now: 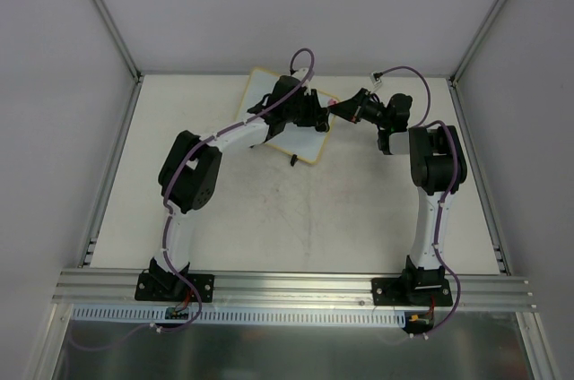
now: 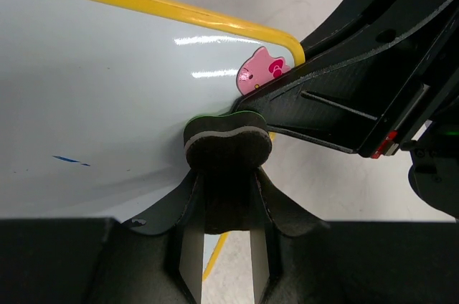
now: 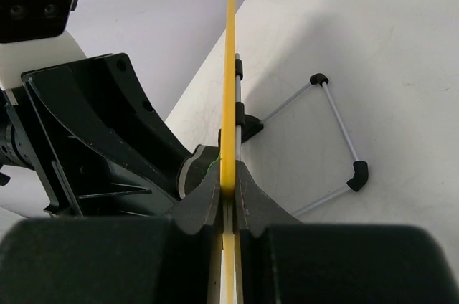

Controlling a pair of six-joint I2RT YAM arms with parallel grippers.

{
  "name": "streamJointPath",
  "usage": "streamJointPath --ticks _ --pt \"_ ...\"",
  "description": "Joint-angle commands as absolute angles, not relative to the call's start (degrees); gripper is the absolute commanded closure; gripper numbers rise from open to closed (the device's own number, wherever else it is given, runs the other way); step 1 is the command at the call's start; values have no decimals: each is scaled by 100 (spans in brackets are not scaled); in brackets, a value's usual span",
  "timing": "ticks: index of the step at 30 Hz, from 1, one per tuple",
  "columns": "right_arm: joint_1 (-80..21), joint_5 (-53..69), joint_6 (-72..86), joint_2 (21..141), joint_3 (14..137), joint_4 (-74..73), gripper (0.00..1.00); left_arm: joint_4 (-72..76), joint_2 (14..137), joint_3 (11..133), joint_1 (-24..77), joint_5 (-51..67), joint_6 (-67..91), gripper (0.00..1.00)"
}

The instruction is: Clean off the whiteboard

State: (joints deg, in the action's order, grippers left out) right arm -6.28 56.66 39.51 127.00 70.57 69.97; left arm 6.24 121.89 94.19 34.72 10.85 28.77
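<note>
So the whiteboard point(image 1: 301, 141) sat in the upper middle of the overhead view, toward the far side of the table point(image 1: 269, 219), turned at an angle with one corner pointing down the frame. Its frame looked yellow rather than plain wood, tbh. In the left wrist view the white surface filled the upper left of the frame, with a short blue mark point(image 2: 72, 160) at the left and two streaks of glare near the top corner. A pink cartoon sticker point(image 2: 259, 71) sat right in that rounded corner.

The left gripper point(image 2: 228, 175) was clenched on an eraser point(image 2: 228, 143), a dark felt pad with a pale layer and a thin green edge. The pad was pressed flat against the board just below the sticker.

The right gripper point(image 3: 228, 182) was clamped on the board's edge beside the sticker. From its own camera the board showed edge-on, a thin yellow line running straight up the middle of the frame with a finger tight on each side. The left gripper and its eraser were just to the left of that line.

On the right of that same view, a wire stand point(image 3: 337, 132) with black end caps stuck out from the back of the board and rested on the table.
</note>
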Motion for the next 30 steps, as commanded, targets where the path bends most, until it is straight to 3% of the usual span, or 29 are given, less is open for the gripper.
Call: streamJointPath --ticks 1,20,30 --pt "-861 6486 4210 12208 7137 8780 100 176 12586 9097 3349 765 2856 100" --pt "-861 6513 4201 12138 7110 8780 100 26 12155 8754 1908 545 2672 100" --pt "-870 6504 4192 12146 7101 8780 100 -167 12234 8850 2073 721 2654 100"
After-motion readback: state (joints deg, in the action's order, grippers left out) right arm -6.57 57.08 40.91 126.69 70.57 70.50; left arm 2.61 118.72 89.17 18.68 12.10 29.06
